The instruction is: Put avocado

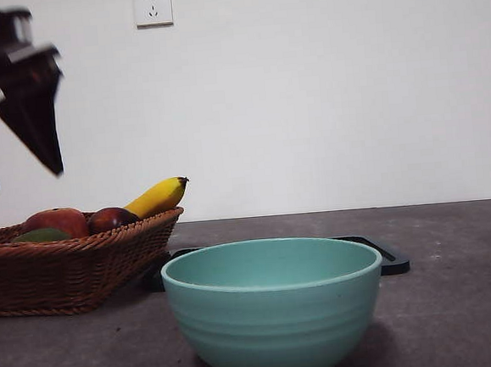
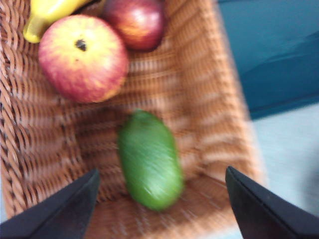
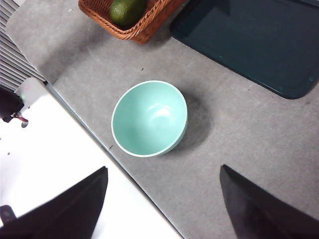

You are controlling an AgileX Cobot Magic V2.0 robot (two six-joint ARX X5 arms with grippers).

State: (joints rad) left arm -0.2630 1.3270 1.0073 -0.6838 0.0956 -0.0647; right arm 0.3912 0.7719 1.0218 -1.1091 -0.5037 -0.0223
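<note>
The avocado point(image 2: 149, 159), dull green and oval, lies on the floor of a brown wicker basket point(image 2: 209, 99). My left gripper point(image 2: 162, 172) hangs above it, open, one jaw on each side of the fruit and not touching it. From the front, that gripper point(image 1: 24, 180) is dark at the upper left, well above the basket point(image 1: 65, 274), where only the top of the avocado point(image 1: 41, 236) peeks over the rim. My right gripper point(image 3: 163, 168) is open and empty, high above the table. It looks down on the avocado point(image 3: 125, 10) at the basket's point(image 3: 149, 22) end.
A red-yellow apple point(image 2: 82, 57), a dark red apple point(image 2: 135, 22) and a banana point(image 1: 157, 196) share the basket. A mint-green bowl point(image 1: 274, 309) stands empty at the table's front. A dark flat tray point(image 3: 249, 45) lies behind it, next to the basket.
</note>
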